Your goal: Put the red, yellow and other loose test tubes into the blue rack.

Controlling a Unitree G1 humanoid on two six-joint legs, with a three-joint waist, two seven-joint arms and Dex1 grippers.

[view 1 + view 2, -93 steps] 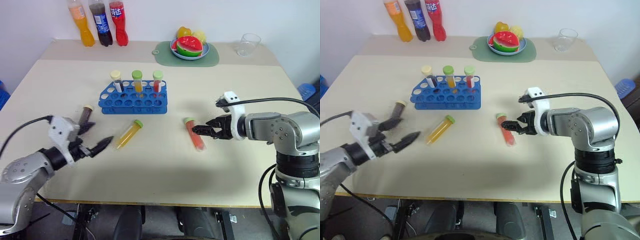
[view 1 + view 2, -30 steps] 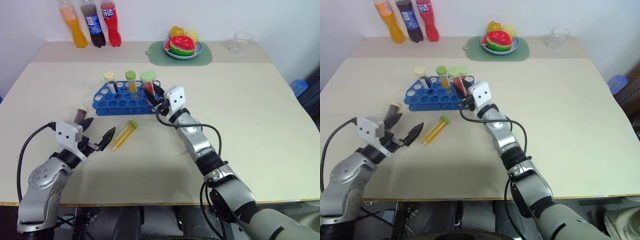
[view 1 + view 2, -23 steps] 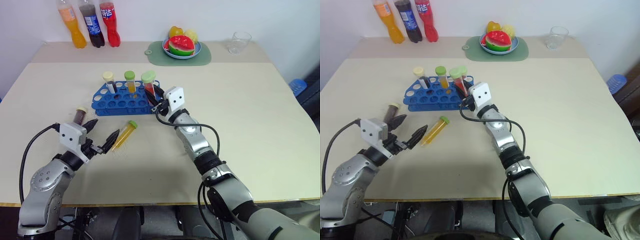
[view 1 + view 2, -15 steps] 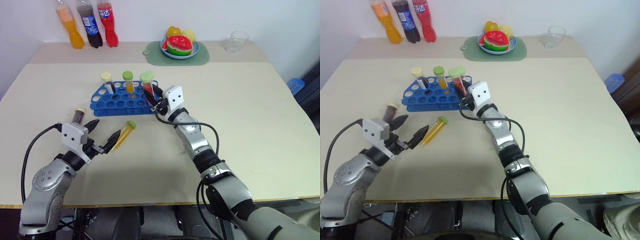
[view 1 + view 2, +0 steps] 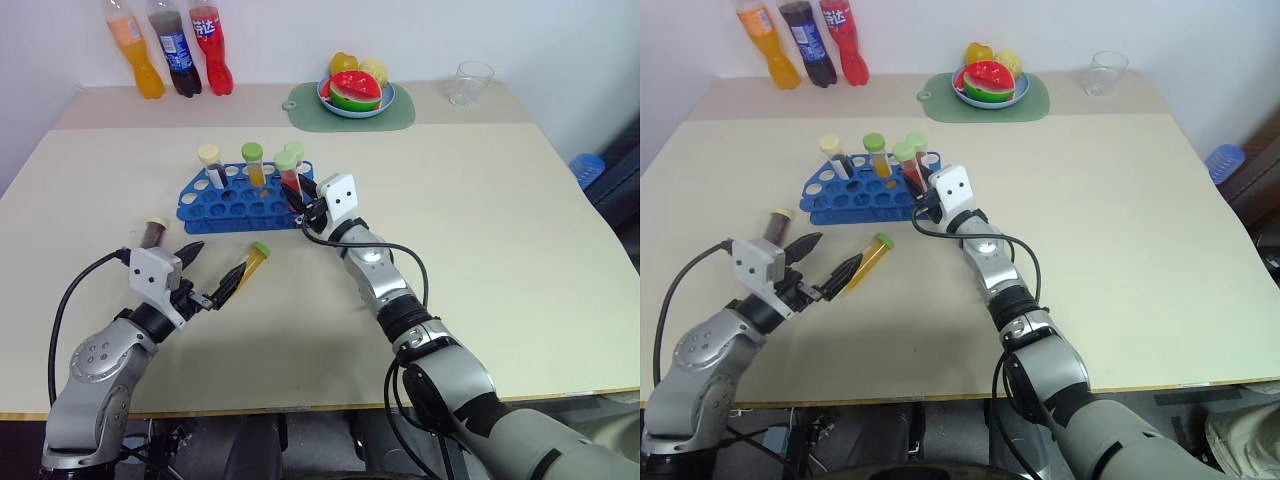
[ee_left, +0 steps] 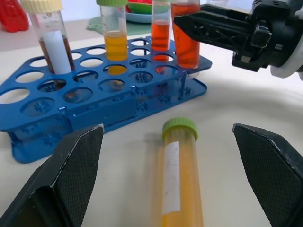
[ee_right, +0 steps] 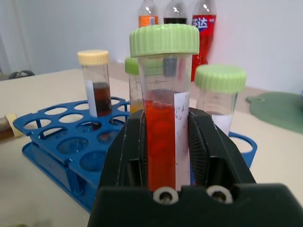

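— Two grippers in play; what's nearest?
— Left gripper (image 5: 207,278), jaws spread wide, low over the desk (image 5: 500,220), with the yellow tube (image 5: 247,266) lying on its side just ahead, green cap toward the rack (image 5: 235,205). The brown tube (image 5: 151,233) lies beside that arm
— And the right gripper (image 7: 165,142)?
— Clamped on the red tube (image 7: 162,127), held upright over the rack's right end
— Anything already in the rack?
— Three tubes stand in its back row. Farther off: soda bottles (image 5: 170,50), a fruit plate (image 5: 358,92), a glass (image 5: 470,84)

Only "达" reads, on the red soda bottle.
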